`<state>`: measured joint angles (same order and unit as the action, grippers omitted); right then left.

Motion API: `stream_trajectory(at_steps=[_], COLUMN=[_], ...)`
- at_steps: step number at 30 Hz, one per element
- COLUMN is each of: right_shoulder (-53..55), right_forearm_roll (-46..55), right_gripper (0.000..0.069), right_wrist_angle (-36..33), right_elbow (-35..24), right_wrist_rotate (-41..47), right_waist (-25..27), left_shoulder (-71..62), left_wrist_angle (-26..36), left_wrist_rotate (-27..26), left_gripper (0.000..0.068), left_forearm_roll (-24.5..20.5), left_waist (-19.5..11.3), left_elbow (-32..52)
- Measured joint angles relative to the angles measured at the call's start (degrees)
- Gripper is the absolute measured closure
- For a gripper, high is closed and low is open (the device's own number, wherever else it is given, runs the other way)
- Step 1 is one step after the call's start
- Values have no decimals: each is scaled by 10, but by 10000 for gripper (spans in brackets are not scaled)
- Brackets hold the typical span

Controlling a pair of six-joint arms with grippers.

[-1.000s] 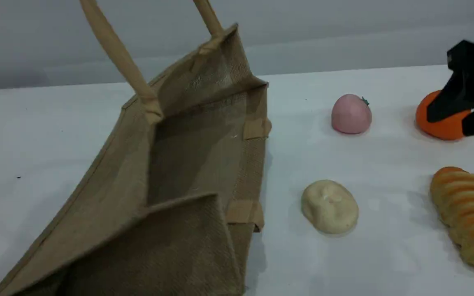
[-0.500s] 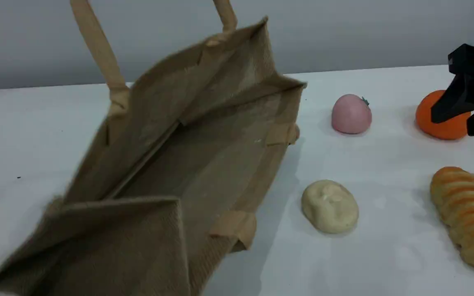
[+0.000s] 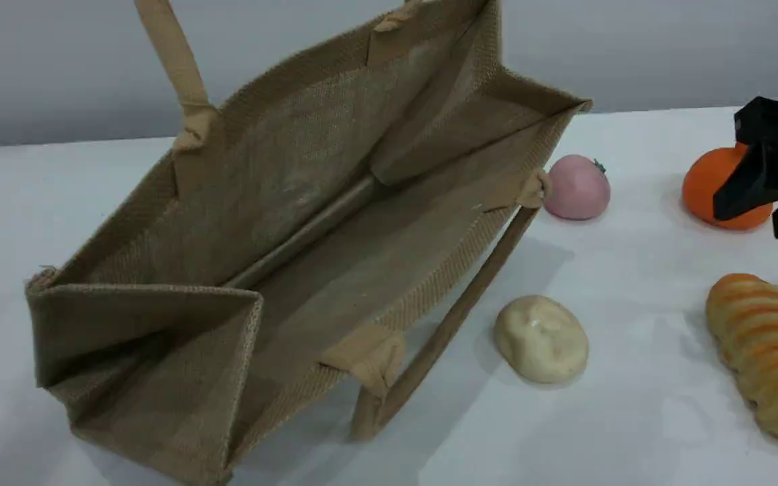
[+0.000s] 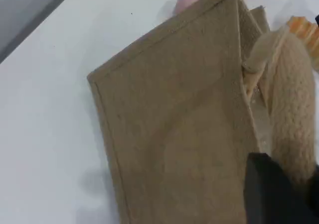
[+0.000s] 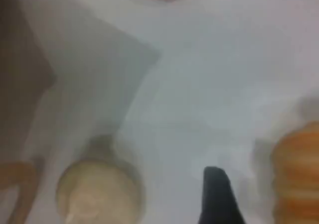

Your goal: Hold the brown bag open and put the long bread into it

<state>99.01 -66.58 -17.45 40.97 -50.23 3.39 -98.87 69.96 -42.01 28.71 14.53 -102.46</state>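
The brown bag (image 3: 335,223) hangs tilted above the table on the left, its mouth wide and turned toward the scene camera. One beige handle (image 3: 176,61) runs up out of the top edge. The other handle (image 3: 443,331) dangles below the rim. In the left wrist view my left gripper (image 4: 294,194) is shut on the padded handle (image 4: 289,119), above the bag's outer side (image 4: 174,124). The long bread (image 3: 767,358) lies at the right edge and shows blurred in the right wrist view (image 5: 299,179). My right gripper (image 3: 747,223) hovers open and empty behind the bread.
A pale cream bun (image 3: 541,339) lies just right of the bag's dangling handle. A pink round fruit (image 3: 577,187) sits by the bag's far corner. An orange (image 3: 716,182) rests behind the right gripper's fingers (image 3: 760,189). White tabletop (image 3: 632,418) shows between bun and bread.
The bag has swung up and to the right, and its mouth has spread much wider. Its lower handle has dropped free. The right gripper has sunk slightly.
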Motion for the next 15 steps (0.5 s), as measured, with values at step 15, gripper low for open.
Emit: stream_trajectory(at_steps=[15], right_shoulder=[94], right_forearm_roll=[27], right_gripper=[317], right_wrist_angle=[65], right_elbow=[0], right_wrist_rotate=[-6], right_waist=[0], left_shoulder=[1], left_wrist_angle=[0], left_wrist_rotate=[-25], left_gripper=[600], left_forearm_roll=[29], left_waist=[0], left_elbow=[0])
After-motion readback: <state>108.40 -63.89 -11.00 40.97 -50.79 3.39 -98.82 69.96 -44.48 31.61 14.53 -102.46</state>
